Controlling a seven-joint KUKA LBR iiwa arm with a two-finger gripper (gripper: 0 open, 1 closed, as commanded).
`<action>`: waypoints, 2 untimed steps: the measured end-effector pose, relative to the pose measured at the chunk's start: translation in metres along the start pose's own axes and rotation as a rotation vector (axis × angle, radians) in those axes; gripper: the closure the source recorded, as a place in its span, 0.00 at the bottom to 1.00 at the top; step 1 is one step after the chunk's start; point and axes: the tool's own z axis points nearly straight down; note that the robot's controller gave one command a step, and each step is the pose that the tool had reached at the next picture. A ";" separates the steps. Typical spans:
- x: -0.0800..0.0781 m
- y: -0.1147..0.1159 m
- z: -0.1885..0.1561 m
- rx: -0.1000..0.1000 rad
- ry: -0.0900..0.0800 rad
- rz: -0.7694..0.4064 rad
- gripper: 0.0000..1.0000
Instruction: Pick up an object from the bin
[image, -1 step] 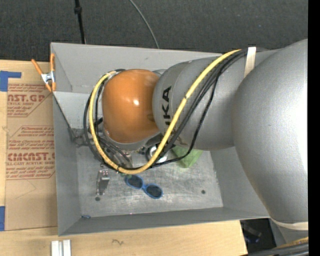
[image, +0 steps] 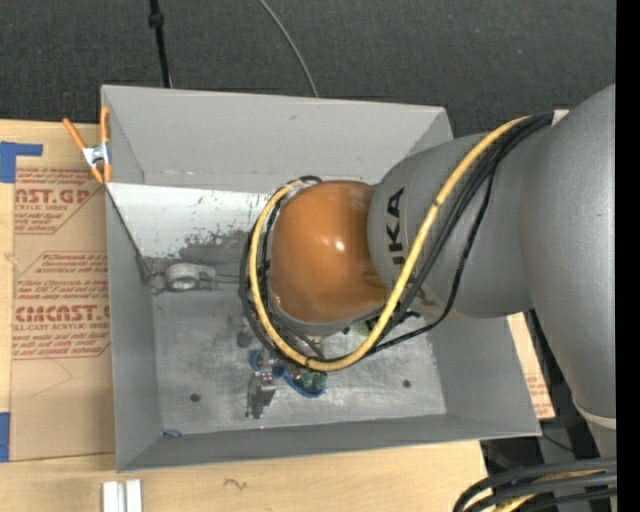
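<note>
My gripper (image: 262, 392) reaches down near the front middle of the bin floor, mostly hidden under the orange cover on the wrist. A small blue thing (image: 303, 382) lies right beside it on its right, partly covered by cables; whether the two touch I cannot tell. A bit of something green (image: 356, 331) peeks out under the arm a little farther right. A grey ring-shaped thing (image: 186, 277) lies on the left of the floor, well apart from the gripper.
The arm comes in from the right and covers the middle and right of the bin. The sloped front wall of the bin stands close to the gripper. Bare floor shows at front left and front right.
</note>
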 end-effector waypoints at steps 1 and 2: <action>-0.040 -0.070 0.096 -0.007 -0.011 0.039 0.00; -0.038 -0.067 0.092 -0.006 -0.003 0.030 1.00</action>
